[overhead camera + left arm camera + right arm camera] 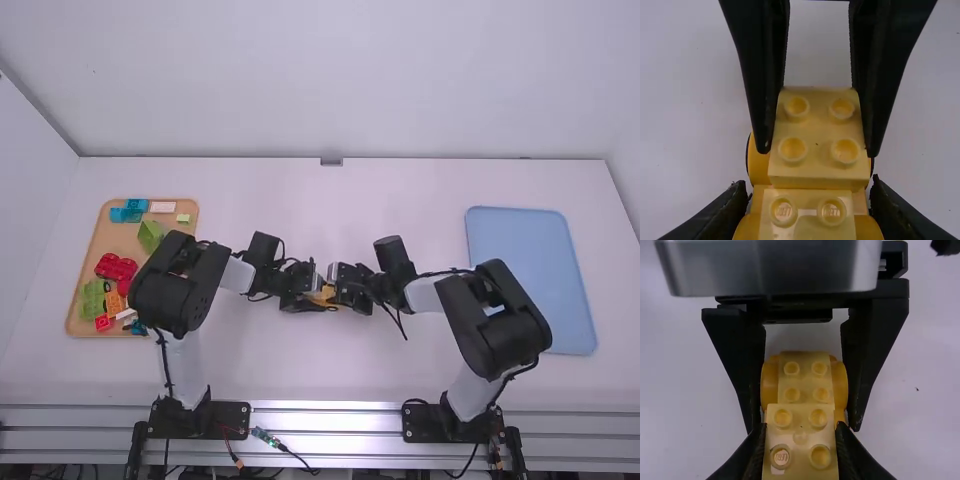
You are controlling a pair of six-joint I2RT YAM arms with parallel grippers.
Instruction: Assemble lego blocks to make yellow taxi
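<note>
In the high view my left gripper (308, 297) and right gripper (345, 288) meet front to front at the table's middle, a bit of yellow (325, 296) between them. My left gripper (811, 192), in its wrist view, is shut on the orange-yellow car base (860, 200), which has rounded wheel-like sides and a studded yellow top. Across that base lies a light yellow four-stud brick (816, 145), pinched by the other arm's fingers. The right wrist view has my right gripper (800, 429) shut on this yellow brick (800, 437), overlapping the base (777, 385); whether their studs are joined I cannot tell.
A wooden tray (85, 265) at the left holds red, green, blue and orange blocks, partly under the left arm. A light blue tray (530, 270) lies at the right, beyond the right arm's elbow.
</note>
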